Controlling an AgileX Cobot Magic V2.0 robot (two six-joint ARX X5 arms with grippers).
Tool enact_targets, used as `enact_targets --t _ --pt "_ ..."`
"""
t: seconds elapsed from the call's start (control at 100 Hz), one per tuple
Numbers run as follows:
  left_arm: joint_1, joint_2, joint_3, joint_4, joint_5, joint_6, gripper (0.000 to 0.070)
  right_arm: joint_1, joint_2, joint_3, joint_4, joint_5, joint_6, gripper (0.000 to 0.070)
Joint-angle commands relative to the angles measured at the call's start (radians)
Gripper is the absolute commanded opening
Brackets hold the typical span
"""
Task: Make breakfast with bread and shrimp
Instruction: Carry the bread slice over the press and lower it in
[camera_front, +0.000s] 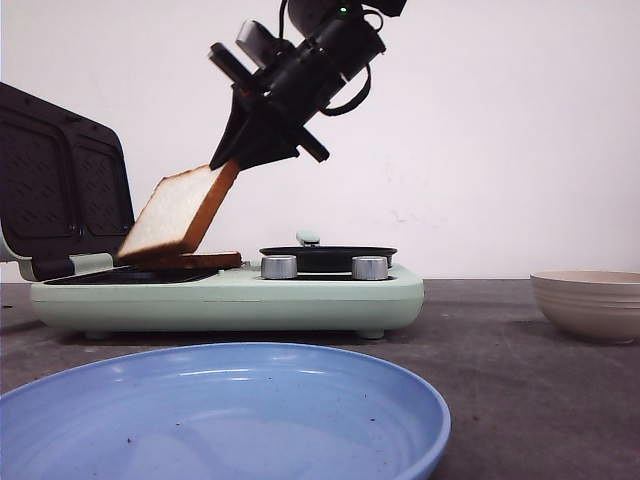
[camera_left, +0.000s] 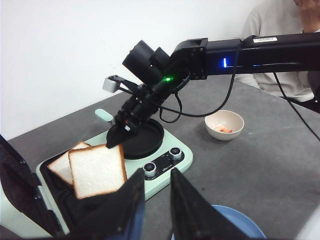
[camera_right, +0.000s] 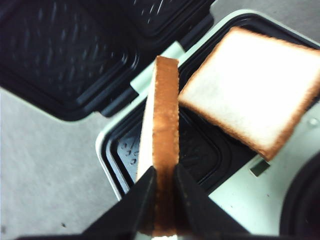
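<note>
Gripping a thick slice of white bread (camera_front: 180, 212) by its upper crust edge, the right gripper (camera_front: 240, 158) hangs over the open mint-green sandwich maker (camera_front: 230, 295) at the left of the table, its jaws closed narrowly on the slice. The slice is tilted, its lower corner down near the dark left cooking plate. A second bread slice (camera_right: 252, 95) already lies flat on that plate, just beside and partly under the held one. In the right wrist view the fingers pinch the browned crust (camera_right: 165, 150) from both faces. The bread looks light and soft, so it likely squashes under a firm squeeze; the crust edge seems the stiffest place to hold, and the tilt suggests it will flop flat once let go. The left gripper (camera_left: 157, 205) waits nearer the camera, jaws slightly parted, holding nothing. A small orange piece, probably the shrimp (camera_left: 223, 129), sits in a beige bowl (camera_left: 224, 124) to the right. A blue plate (camera_front: 220, 415) lies at the near edge.
</note>
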Motion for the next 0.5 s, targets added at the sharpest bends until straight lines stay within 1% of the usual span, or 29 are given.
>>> enact_targets --t 0.0,0.12,0.21,0.49 --pt "-0.006 0.003 0.016 0.007 -0.007 0.016 0.0012 0.016 0.041 0.031 0.017 -0.010 -0.045 0.0001" --pt "-0.006 0.003 0.016 0.007 -0.009 0.024 0.0012 0.016 0.041 0.031 0.038 -0.058 -0.072 0.0002" --pt "-0.006 0.003 0.016 0.007 -0.009 0.024 0.0012 0.019 0.041 0.031 0.062 -0.110 -0.096 0.0001" --pt "-0.006 0.004 0.016 0.008 -0.022 0.035 0.0012 0.017 0.074 0.031 0.059 -0.155 -0.097 0.0002"
